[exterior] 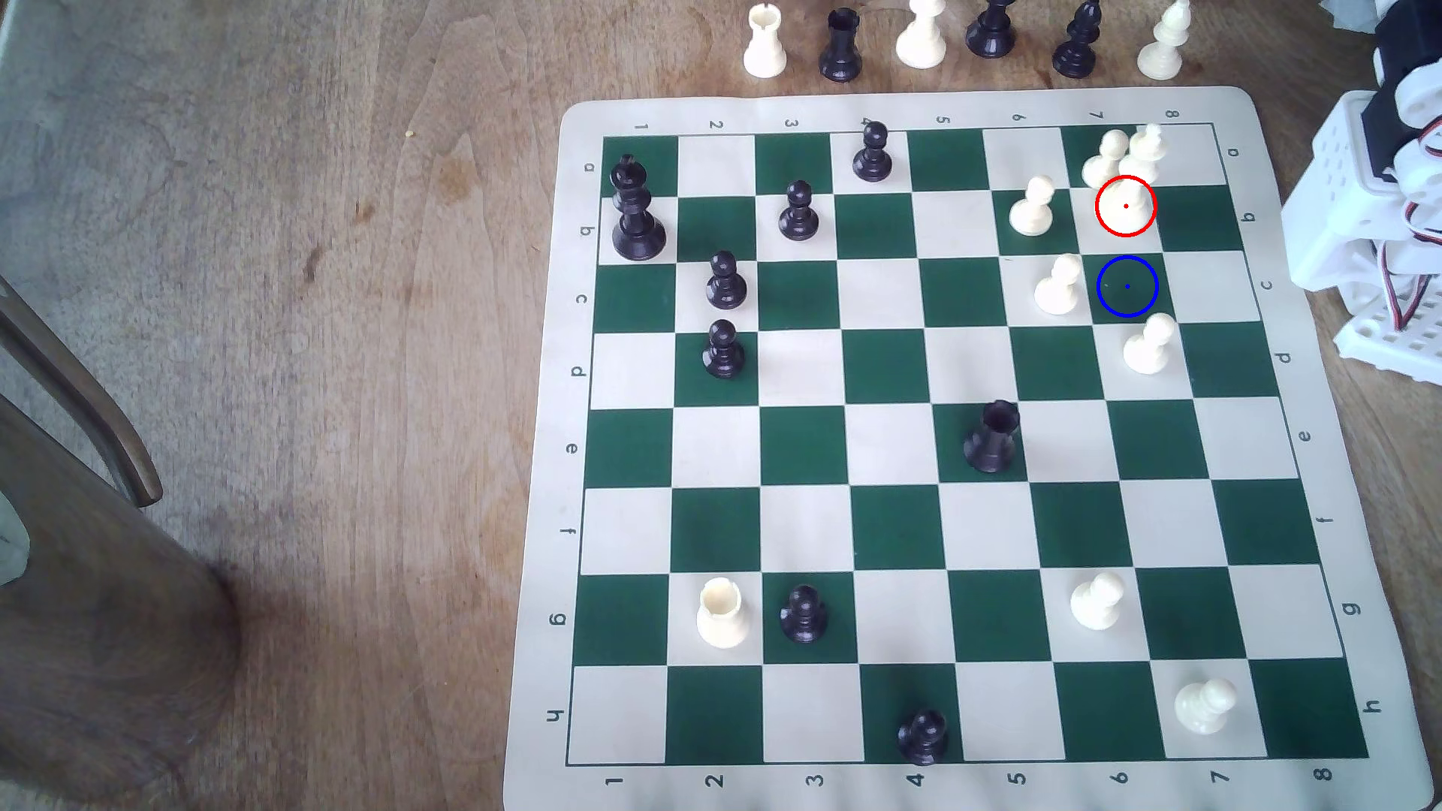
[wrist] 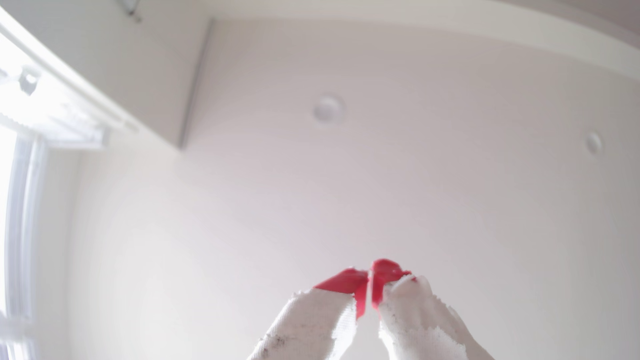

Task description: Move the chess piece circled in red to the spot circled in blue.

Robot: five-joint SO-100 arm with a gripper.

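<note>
The tall cream-white piece (exterior: 1136,178) stands on a cream square near the far right corner of the green-and-cream mat (exterior: 928,108). A red ring lies over its base and its knobbed top leans toward the board's corner. One square nearer the camera is the dark green square with the blue ring and dot (exterior: 1127,286), with nothing on it. My arm's white body (exterior: 1373,195) sits folded off the mat at the exterior view's right. In the wrist view my gripper (wrist: 370,277) points up at a ceiling, its red-tipped fingers (wrist: 346,282) touching and holding nothing.
White pawns crowd the two ringed squares: one just behind the ringed piece (exterior: 1106,160), two to the exterior view's left (exterior: 1032,207) (exterior: 1059,285), and one nearer the camera (exterior: 1147,345). A black rook (exterior: 991,437) stands mid-board. Captured pieces (exterior: 921,35) line the table beyond the mat.
</note>
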